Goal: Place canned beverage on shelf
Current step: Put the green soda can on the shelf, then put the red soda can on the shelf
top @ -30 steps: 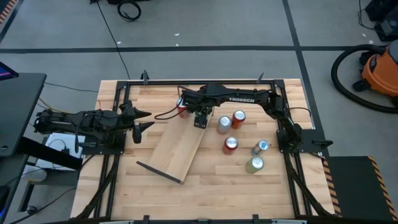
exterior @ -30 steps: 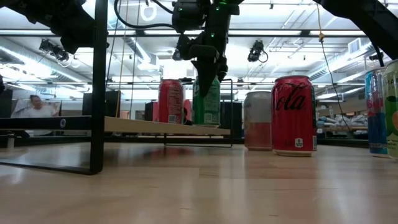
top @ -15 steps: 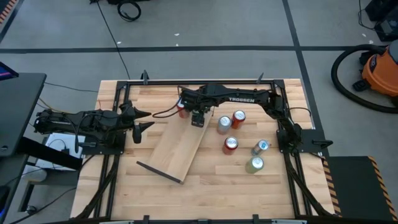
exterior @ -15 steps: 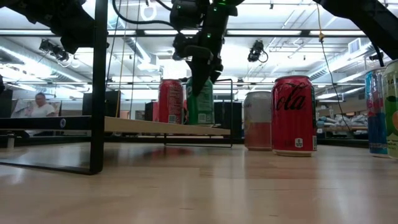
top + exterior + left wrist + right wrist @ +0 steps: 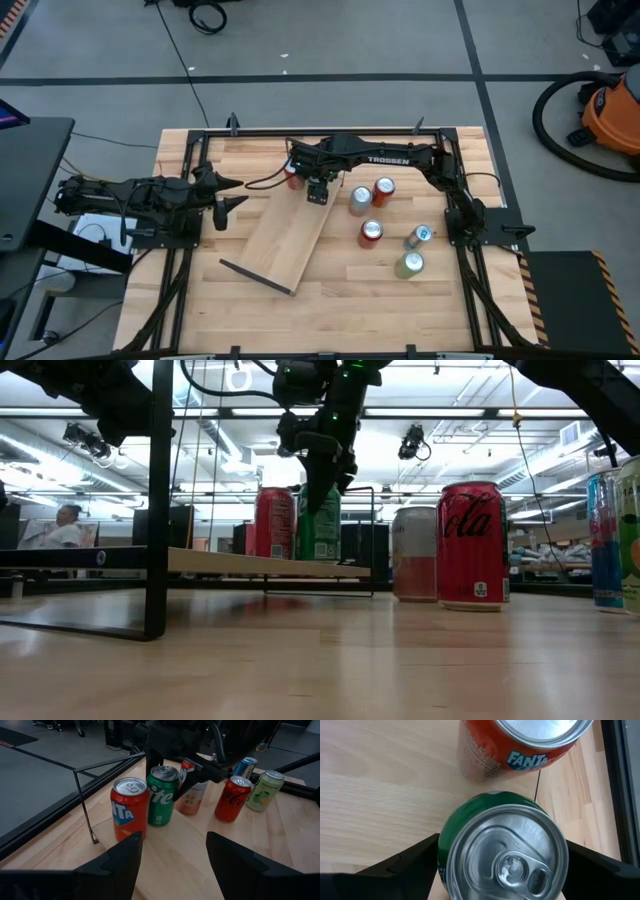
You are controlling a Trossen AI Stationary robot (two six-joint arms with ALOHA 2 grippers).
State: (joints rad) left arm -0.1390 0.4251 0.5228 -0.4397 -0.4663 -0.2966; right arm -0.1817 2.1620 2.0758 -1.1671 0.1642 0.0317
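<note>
**Two cans standing on shelf, green one between right gripper's fingers**

Two cans sitting upright at the far end of the shelf (image 5: 288, 228), by its wire bracket (image 5: 87, 795): green can (image 5: 161, 795) and orange Fanta can (image 5: 129, 808), just beside each other. Hanging directly above the green can: right gripper (image 5: 318, 192), fingers (image 5: 405, 865) flanking the can body on both sides, spread about can-wide. Contact with the can wall not resolvable; can base resting on the plank in the low view (image 5: 319, 523). Lying just past the gripper, on the bracket side: the Fanta can (image 5: 520, 745), upright.

Standing on the tabletop (image 5: 440, 300) beyond the shelf edge, off to the gripper's side: silver-topped can (image 5: 360, 199), two red cans (image 5: 383, 188) (image 5: 371, 232), blue can (image 5: 420, 236), lime-green can (image 5: 409, 264).

Waiting well apart from the cans, near the shelf's other long side: left gripper (image 5: 226, 192), fingers (image 5: 120, 862) partly open, holding nothing.
</note>
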